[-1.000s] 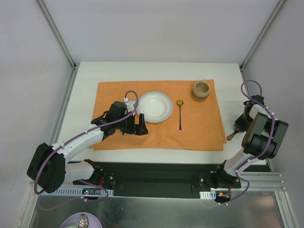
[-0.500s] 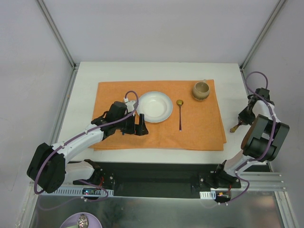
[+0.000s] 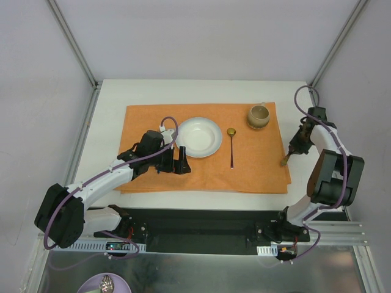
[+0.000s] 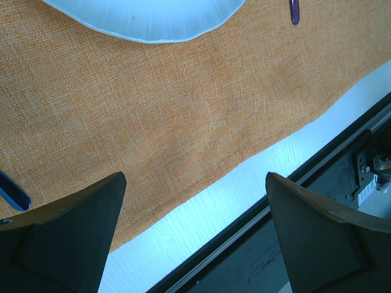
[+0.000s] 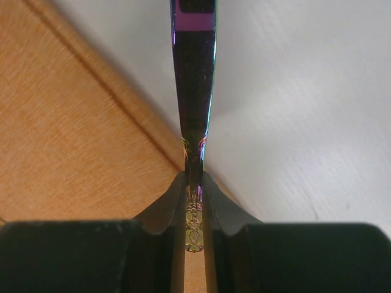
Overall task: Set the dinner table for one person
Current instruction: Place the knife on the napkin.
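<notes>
On the white dinner table [image 3: 201,91] lies an orange placemat [image 3: 263,174]. It carries a white plate [image 3: 198,137], a gold-bowled spoon [image 3: 231,146] and a brown cup [image 3: 258,116]. My right gripper [image 3: 298,143] is shut on a slim piece of cutlery [image 5: 193,73] with an iridescent purple shaft and a gold patterned end. It hangs over the mat's right edge [image 5: 110,91], pinched between the fingers of the right gripper [image 5: 193,183]. My left gripper [image 3: 177,160] stands open and empty just left of the plate [image 4: 140,18]. The left gripper [image 4: 194,183] hangs above the mat's near edge.
A dark blue strip [image 4: 12,189] lies on the mat at the left edge of the left wrist view. The black base rail [image 3: 201,223] runs along the near table edge. Metal frame posts [image 3: 73,43] stand at the back corners.
My right arm has carried the cutlery from the table's right edge leftward and away from me, to the mat's right edge. The left arm has not moved.
</notes>
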